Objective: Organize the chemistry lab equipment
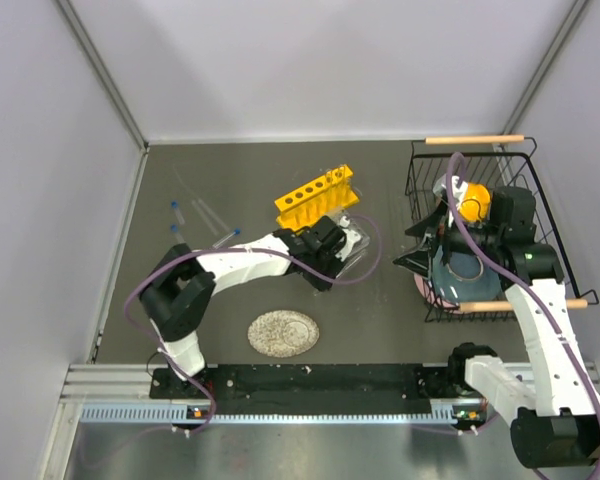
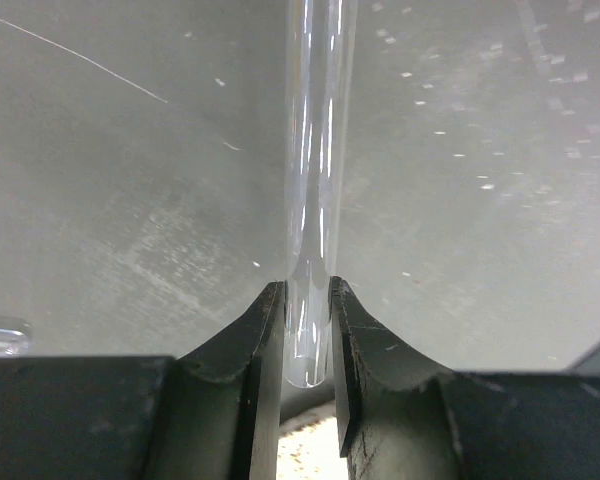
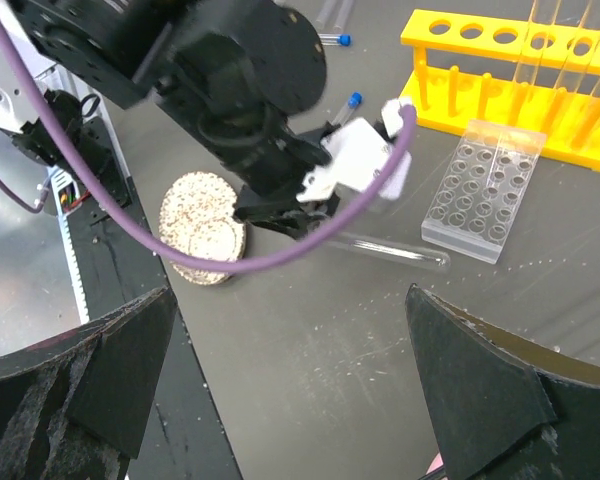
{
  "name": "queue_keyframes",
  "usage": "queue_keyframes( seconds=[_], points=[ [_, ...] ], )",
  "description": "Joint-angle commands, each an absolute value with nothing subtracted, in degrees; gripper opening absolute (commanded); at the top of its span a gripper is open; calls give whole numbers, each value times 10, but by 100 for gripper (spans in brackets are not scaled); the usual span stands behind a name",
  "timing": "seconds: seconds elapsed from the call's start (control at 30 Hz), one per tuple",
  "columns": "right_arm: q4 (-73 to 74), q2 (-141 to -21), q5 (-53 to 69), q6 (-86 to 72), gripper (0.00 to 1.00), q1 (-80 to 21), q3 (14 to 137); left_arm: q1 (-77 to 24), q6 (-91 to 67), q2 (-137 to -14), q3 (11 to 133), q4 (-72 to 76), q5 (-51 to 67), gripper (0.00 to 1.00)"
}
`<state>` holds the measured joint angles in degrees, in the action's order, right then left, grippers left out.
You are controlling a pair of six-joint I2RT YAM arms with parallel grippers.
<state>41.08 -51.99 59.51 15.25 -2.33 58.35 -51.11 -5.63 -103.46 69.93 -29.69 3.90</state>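
Note:
My left gripper [image 1: 322, 270] is shut on the rounded end of a thin clear glass tube [image 2: 308, 300]. In the right wrist view the tube [image 3: 395, 250] sticks out roughly level and low over the table, just in front of the small clear gridded rack [image 3: 485, 190]. The yellow test-tube rack [image 1: 315, 195] stands behind, with clear tubes [image 3: 540, 40] in its right-hand holes. Blue-capped vials [image 1: 175, 206] lie at the far left; two more show in the right wrist view [image 3: 352, 100]. My right gripper [image 3: 300, 390] is open and empty, over the basket's left edge.
A round speckled cream plate [image 1: 283, 333] lies near the front edge, just behind my left gripper [image 3: 280, 215]. A black wire basket [image 1: 430, 165] with bowls and a yellow object stands at the right. Grey walls close in the table.

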Motion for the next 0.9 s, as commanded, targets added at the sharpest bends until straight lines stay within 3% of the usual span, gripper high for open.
queue_keyframes(
  seconds=[0.0,0.47,0.87],
  points=[
    [391,-504,610,153,99,-18,580,-514,-117,-953,665,-215,104,4],
    [371,-531,667,88,99,-19,605,-513,-314,-774,536,15,157,4],
    [174,-579,560,-240,93,-95,555,-521,-449,-737,512,177,128,4]
  ],
)
